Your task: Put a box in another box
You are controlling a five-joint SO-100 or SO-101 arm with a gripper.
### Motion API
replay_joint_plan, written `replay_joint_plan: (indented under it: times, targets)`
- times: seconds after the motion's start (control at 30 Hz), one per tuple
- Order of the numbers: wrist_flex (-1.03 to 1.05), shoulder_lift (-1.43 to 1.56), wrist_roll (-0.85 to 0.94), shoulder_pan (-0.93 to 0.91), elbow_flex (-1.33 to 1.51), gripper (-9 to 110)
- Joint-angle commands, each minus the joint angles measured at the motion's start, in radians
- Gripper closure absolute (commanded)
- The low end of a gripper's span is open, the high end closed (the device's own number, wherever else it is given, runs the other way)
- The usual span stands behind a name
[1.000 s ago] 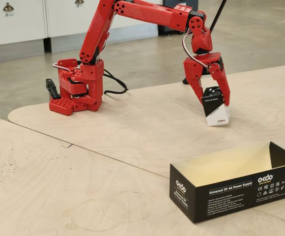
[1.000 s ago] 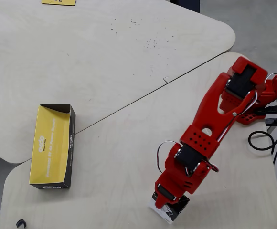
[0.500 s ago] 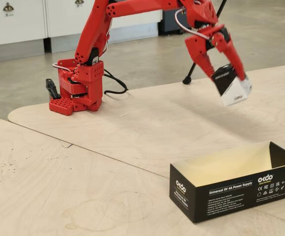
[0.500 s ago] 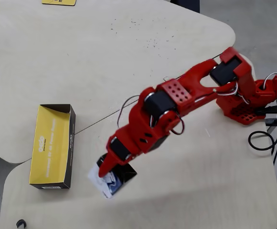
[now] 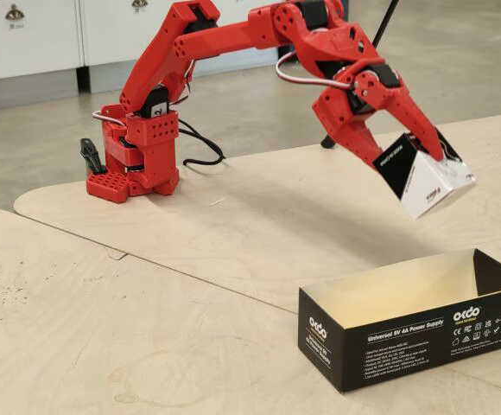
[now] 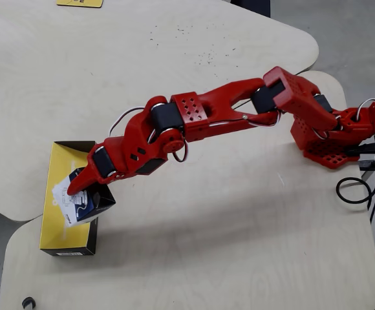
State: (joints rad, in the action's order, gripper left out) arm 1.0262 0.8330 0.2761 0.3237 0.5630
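The small black-and-white box (image 5: pixel 425 175) hangs tilted in my red gripper (image 5: pixel 410 154), which is shut on it, in the air above the table. In the overhead view the small box (image 6: pixel 84 199) sits over the right side of the long box. The long black okdo box (image 5: pixel 415 333) stands open on the table below and in front of the held box, its tan inside (image 6: pixel 53 194) showing. The held box is clear of the long box's rim in the fixed view.
The arm's red base (image 5: pixel 138 156) stands at the back left of the pale wooden table (image 5: pixel 147 303), with black cables (image 6: pixel 362 190) beside it. The table is made of separate rounded panels with seams. Grey floor and white cabinets lie behind.
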Motion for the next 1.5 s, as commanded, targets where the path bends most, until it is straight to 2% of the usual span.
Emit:
replay_joint_plan:
  times: [0.0, 0.3, 0.6, 0.83, 1.07, 1.17, 1.3, 1.47]
  targets:
    - [-0.055, 0.02, 0.015, -0.038, -0.074, 90]
    - [-0.152, 0.025, 0.061, -0.091, 0.063, 88]
    - [-0.186, 0.101, 0.074, -0.1, 0.204, 75]
    - [-0.115, 0.225, 0.127, -0.091, 0.232, 63]
    - [0.025, 0.431, 0.199, -0.074, 0.265, 61]
    - [0.152, 0.617, 0.295, -0.032, 0.411, 61]
    - [0.29, 0.956, 0.426, 0.066, 0.796, 63]
    - [0.288, 1.361, 0.488, 0.195, 1.328, 72]
